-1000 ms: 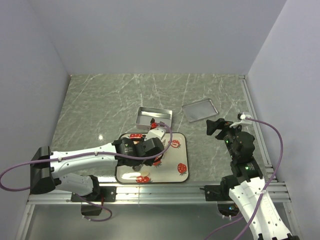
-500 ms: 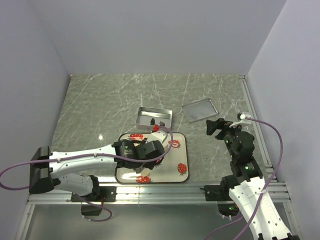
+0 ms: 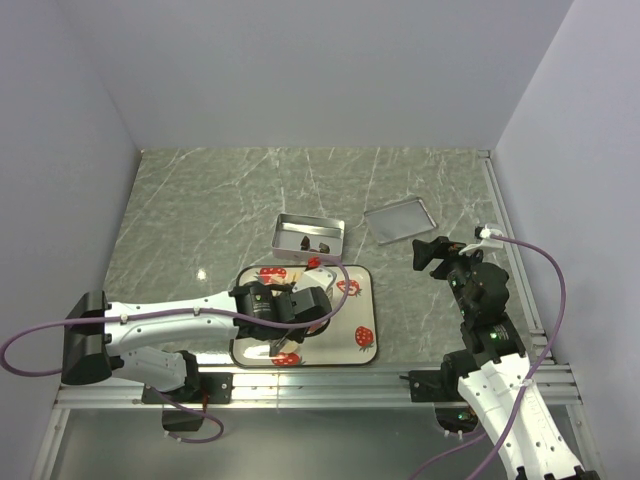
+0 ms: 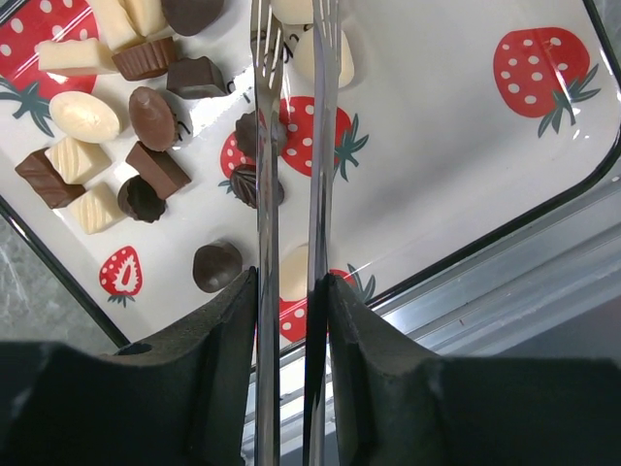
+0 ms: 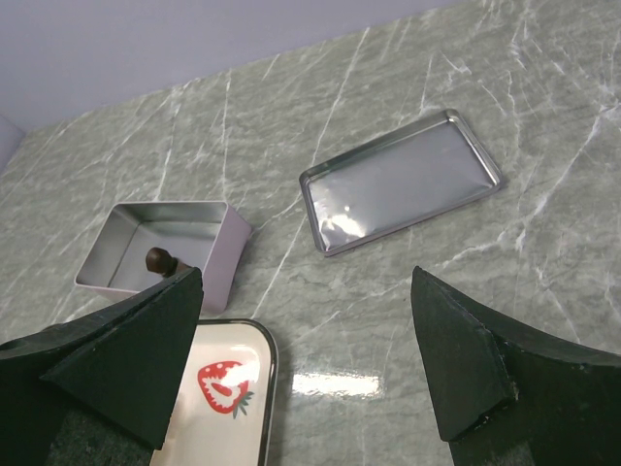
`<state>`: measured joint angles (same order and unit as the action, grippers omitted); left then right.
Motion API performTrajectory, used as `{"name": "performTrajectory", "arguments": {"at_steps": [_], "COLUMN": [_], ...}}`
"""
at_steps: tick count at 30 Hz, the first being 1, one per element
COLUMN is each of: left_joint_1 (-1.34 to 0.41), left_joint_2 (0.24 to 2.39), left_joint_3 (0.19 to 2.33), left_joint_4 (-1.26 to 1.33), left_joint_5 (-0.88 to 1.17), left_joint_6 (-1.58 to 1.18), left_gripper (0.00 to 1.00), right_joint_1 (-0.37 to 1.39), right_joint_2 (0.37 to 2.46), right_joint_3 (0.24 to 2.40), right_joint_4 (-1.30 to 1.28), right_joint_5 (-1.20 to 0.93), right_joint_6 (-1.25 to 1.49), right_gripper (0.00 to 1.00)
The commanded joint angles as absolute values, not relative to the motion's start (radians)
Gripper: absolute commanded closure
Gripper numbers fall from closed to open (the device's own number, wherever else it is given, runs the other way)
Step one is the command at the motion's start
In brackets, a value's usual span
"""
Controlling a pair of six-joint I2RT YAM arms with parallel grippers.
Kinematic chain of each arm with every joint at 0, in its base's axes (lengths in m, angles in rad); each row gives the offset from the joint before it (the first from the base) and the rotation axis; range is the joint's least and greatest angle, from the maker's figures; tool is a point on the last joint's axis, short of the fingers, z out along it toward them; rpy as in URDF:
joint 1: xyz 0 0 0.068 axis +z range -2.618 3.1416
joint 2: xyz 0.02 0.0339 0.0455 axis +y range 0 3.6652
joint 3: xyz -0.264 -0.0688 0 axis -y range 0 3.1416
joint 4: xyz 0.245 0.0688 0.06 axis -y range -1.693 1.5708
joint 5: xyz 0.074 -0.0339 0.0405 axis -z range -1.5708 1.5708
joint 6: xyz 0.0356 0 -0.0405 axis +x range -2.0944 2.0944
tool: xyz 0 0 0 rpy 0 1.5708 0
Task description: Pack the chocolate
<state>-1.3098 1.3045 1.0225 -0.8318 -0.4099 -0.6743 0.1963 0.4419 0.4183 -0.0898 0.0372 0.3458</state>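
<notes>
Chocolate pieces (image 4: 146,112), dark, light brown and cream, lie on the strawberry-print tray (image 4: 466,146), mostly at its left. My left gripper (image 4: 291,282) is shut on a pair of metal tongs (image 4: 267,194) whose two blades reach down over the tray (image 3: 360,300). The blades stand close together, with a cream piece (image 4: 335,56) at their tips; I cannot tell if it is pinched. Two dark pieces (image 4: 245,184) sit just left of the blades. From above, the left gripper (image 3: 300,300) hangs over the tray's middle. My right gripper (image 5: 306,277) is open and empty, off to the right (image 3: 432,252).
An open metal tin (image 3: 309,236) stands just beyond the tray with dark chocolates (image 5: 155,260) in it. Its flat lid (image 3: 399,219) lies to the right on the marble table. The aluminium rail (image 4: 543,282) runs along the near edge.
My left arm has drawn back slightly over the middle of the tray. The tongs' blades have squeezed closer together. The right arm has not moved.
</notes>
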Motion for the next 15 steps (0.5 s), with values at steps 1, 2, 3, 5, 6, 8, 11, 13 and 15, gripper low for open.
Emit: {"name": "performTrajectory", "arguments": {"at_steps": [1,2,3,5,6,8,11,13,15], "left_joint_1": [-1.316,-1.316,-1.316,-1.316,-1.316,-1.309,-1.270,-1.217,-1.181], "left_joint_2": [1.279,1.278,1.275,1.279,1.282,1.292,1.293,1.289,1.275], "left_joint_3": [1.057,1.057,1.057,1.060,1.060,1.068,1.066,1.058,1.055], "left_joint_4": [-0.833,-0.831,-0.828,-0.816,-0.810,-0.798,-0.755,-0.727,-0.707], "left_joint_5": [-0.442,-0.443,-0.445,-0.448,-0.449,-0.453,-0.445,-0.428,-0.419], "left_joint_6": [-0.681,-0.680,-0.677,-0.666,-0.660,-0.640,-0.595,-0.566,-0.531], "left_gripper": [0.66,0.66,0.67,0.67,0.67,0.67,0.67,0.67,0.67], "right_joint_1": [0.192,0.192,0.192,0.192,0.192,0.192,0.192,0.193,0.192], "right_joint_2": [0.442,0.442,0.442,0.442,0.442,0.440,0.442,0.440,0.440], "right_joint_3": [0.423,0.423,0.425,0.423,0.423,0.425,0.423,0.423,0.422], "right_joint_4": [-0.052,-0.052,-0.054,-0.052,-0.054,-0.052,-0.052,-0.052,-0.052], "right_joint_5": [0.043,0.043,0.043,0.044,0.044,0.044,0.041,0.041,0.041], "right_joint_6": [0.330,0.330,0.330,0.330,0.330,0.330,0.330,0.330,0.330], "right_gripper": [0.06,0.06,0.06,0.06,0.06,0.06,0.06,0.06,0.06]}}
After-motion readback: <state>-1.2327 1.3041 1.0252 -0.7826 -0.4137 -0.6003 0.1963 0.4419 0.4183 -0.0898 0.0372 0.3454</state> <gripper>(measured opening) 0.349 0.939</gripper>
